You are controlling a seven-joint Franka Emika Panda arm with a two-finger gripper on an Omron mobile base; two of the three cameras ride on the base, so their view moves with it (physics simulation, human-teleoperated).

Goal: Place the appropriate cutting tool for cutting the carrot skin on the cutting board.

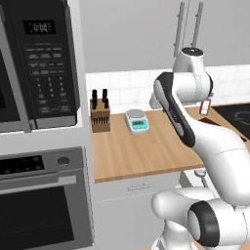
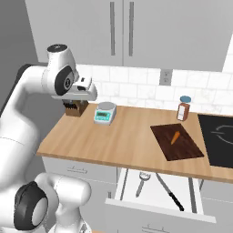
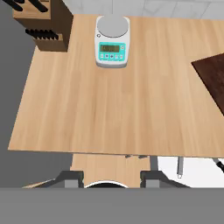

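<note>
1. The table, a light wooden top, carries the cutting board toward its right end in the right base view; the board is dark brown, its long axis running from 11 toward 5 o'clock.
2. Below the table's front edge an open drawer holds 2 tools: a dark-handled knife-like tool lying diagonally, and a pale, round-headed utensil to its left. I judge 1 of these is the peeling tool; which, I cannot tell.
3. A kitchen scale and a knife block sit at the table's back left.
4. The claw hangs high over the table's left part, finger tips spread with nothing between them.
5. The carrot rests on the board, pointing roughly 1 to 7 o'clock.
6. The relation that matters: in the hand view the drawer lies at 3 o'clock from the claw, below the table's edge, so the next move likely calls for a descent toward the right.
</note>
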